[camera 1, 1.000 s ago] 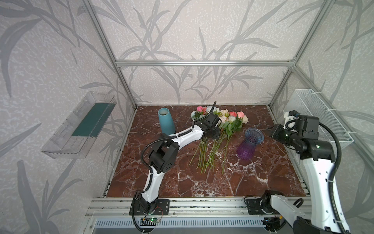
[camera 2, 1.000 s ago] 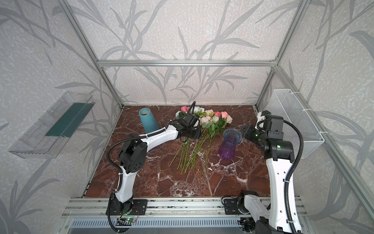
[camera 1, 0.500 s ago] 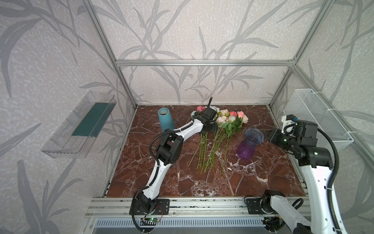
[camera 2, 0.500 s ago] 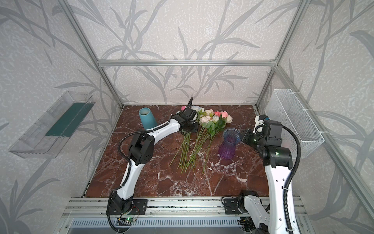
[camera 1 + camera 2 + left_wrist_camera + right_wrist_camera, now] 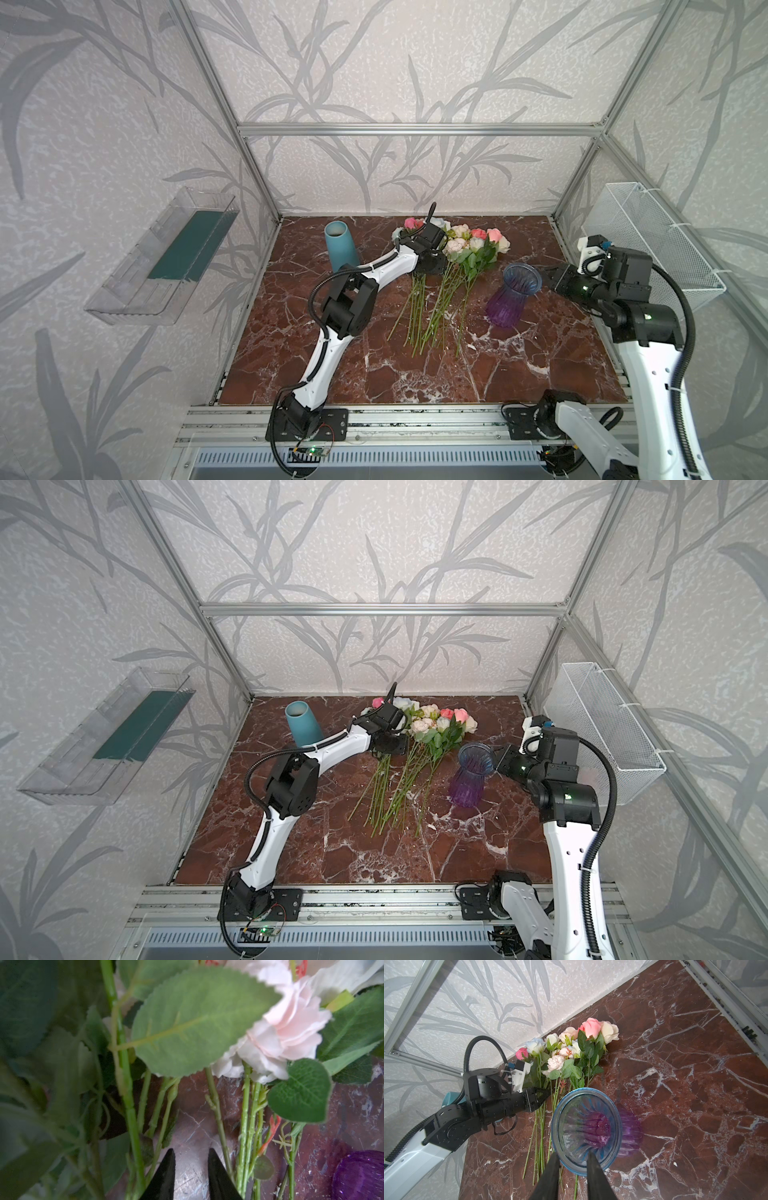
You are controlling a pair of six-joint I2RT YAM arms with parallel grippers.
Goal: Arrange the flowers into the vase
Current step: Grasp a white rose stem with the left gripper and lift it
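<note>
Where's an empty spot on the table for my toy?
Bare table lies in front of the flowers, by the rail, and in the far corner behind the purple vase. The back middle is crowded: flowers, left gripper, blue vase.

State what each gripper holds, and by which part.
The left gripper holds nothing; bare table shows between its open jaws. The right gripper holds nothing either; it hovers short of the purple vase's rim.

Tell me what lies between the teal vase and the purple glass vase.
The open left gripper and the flowers, lying flat; both top views show this.
</note>
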